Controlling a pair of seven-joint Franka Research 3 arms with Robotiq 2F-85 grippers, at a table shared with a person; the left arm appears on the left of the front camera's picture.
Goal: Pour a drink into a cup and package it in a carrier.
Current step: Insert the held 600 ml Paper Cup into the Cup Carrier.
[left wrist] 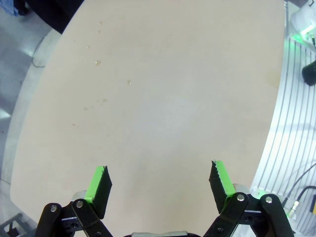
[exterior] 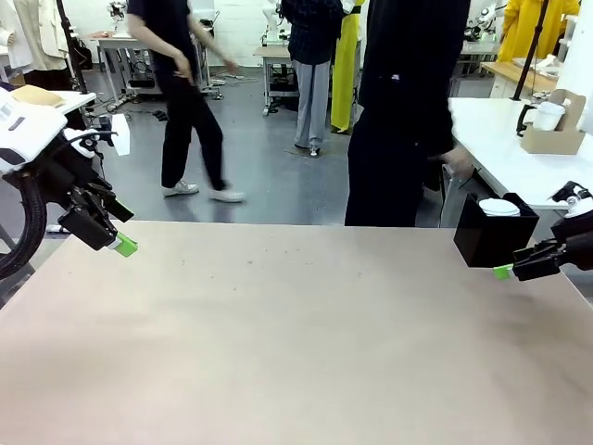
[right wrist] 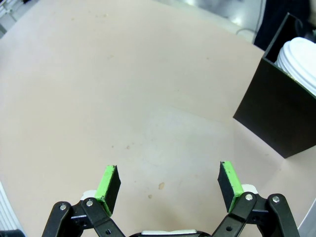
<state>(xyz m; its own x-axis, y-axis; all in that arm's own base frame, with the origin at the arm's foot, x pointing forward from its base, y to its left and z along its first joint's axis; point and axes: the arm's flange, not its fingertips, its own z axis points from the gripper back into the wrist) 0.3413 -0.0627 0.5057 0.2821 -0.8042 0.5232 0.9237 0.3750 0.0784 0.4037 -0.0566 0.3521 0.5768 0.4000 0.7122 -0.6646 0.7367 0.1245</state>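
- The table [exterior: 296, 343] is covered in plain beige and takes up the lower part of the front view; a few small spots mark its surface in the wrist views.
- The left gripper [left wrist: 159, 183] hangs over the table's left edge, well above the surface. Its jaws are spread wide with nothing between them, and the green pads [left wrist: 98, 183] face each other across bare table.
- The right gripper [right wrist: 169, 183] is at the table's right edge, just beside the black box. Its jaws are likewise spread wide and hold nothing.
- The black box [exterior: 493, 232] stands at the far right corner of the table, open at the top. A stack of white lids [right wrist: 299, 61] sits inside it (they look like plastic cup lids, though the rim of the box hides most of them).
- The carrier [exterior: 554, 130] is not on this table: the brown cardboard piece rests on a white side table [exterior: 500, 148] behind and to the right, near that table's far edge.
- A jug with a black handle stands at the carrier, white and upright; from this far off it is hard to tell whether it wears a lid.
- A person [exterior: 408, 111] in dark clothes stands at the far edge of the table, toward its right, one hand [exterior: 458, 162] lowered by the side table.
- Another person [exterior: 185, 102] in black walks across the floor farther back.
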